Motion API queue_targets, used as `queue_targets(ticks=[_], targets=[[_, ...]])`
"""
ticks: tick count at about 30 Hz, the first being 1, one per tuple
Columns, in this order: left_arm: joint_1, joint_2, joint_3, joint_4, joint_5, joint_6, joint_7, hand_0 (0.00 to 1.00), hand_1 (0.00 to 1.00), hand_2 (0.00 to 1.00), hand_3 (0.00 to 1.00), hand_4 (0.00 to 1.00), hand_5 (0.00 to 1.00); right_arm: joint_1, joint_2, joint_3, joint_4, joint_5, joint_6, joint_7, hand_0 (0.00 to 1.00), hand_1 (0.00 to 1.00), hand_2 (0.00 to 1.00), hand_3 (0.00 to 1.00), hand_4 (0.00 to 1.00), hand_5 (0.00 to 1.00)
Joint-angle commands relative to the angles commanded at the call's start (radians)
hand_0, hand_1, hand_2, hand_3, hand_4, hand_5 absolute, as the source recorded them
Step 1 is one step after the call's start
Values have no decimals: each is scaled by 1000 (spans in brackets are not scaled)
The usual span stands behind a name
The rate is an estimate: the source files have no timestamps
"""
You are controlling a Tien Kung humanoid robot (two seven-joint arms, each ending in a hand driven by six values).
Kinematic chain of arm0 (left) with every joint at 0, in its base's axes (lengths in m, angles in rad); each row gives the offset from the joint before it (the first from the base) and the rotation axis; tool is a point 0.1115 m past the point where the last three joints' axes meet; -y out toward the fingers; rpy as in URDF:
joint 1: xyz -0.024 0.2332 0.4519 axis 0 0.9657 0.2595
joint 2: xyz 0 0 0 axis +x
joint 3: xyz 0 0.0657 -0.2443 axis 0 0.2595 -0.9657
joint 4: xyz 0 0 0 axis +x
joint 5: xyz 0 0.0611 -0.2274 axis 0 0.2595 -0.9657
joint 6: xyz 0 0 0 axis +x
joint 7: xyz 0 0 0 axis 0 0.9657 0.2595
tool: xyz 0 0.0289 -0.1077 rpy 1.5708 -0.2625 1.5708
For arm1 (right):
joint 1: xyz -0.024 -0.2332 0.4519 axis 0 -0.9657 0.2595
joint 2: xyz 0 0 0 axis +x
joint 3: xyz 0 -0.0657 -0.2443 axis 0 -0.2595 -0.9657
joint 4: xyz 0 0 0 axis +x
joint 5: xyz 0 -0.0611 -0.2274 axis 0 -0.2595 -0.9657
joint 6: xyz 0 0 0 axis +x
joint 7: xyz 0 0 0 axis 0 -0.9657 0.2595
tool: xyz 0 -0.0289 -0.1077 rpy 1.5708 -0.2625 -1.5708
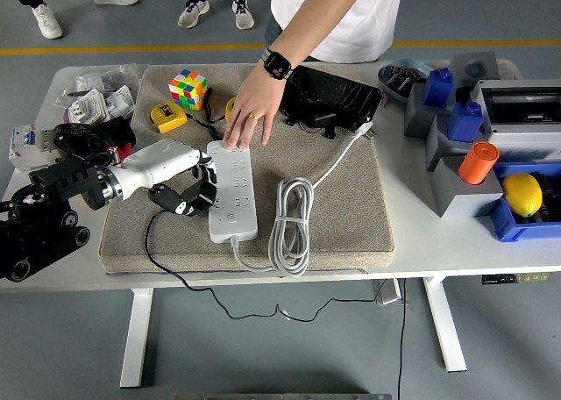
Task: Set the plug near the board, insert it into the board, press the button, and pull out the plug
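no readable text, labels, brands or numbers anywhere

Left robot hand [188, 188] holds black plug [207, 194] beside power strip [231, 189]; person's hand [252, 110] steadies it
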Motion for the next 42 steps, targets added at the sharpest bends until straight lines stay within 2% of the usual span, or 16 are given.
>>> queue_targets(ticks=[14, 24, 25, 30, 31, 36, 37, 42], targets=[[3, 4, -12, -14, 0, 3, -3, 487, 485, 518, 547, 983, 145, 0, 0, 1, 1, -1, 0, 0, 708, 712, 711, 600, 998, 608], [2, 8, -18, -16, 6, -20, 7, 492, 490, 519, 548, 998, 180, -2, 0, 1, 0, -1, -1, 0, 708, 712, 711, 601, 998, 607], [3, 9, -19, -16, 8, -25, 9, 485, 512, 516, 556, 998, 339, -2, 0, 1, 0, -1, -1, 1, 708, 712, 711, 600, 998, 605], [3, 10, -25, -15, -4, -34, 3, 485, 512, 516, 556, 998, 339, -1, 0, 1, 0, -1, -1, 1, 708, 712, 711, 600, 998, 605], [3, 10, -26, -14, -9, -38, 3, 554, 600, 591, 647, 998, 486, -1, 1, 2, 0, -1, -1, 1, 708, 712, 711, 600, 998, 604], [1, 9, -31, -10, -29, -43, 2, 554, 600, 591, 647, 998, 486, -1, 1, 4, 1, -2, -1, 1, 708, 712, 711, 600, 998, 604], [1, 9, -31, -10, -28, -43, 3, 580, 634, 639, 684, 998, 529, -1, 1, 4, 1, -2, -1, 1, 708, 711, 710, 600, 998, 602], [3, 8, -31, -7, -30, -36, 5, 580, 634, 639, 684, 998, 529, -2, 1, 3, 0, -1, -1, 1, 708, 711, 710, 600, 998, 602]])
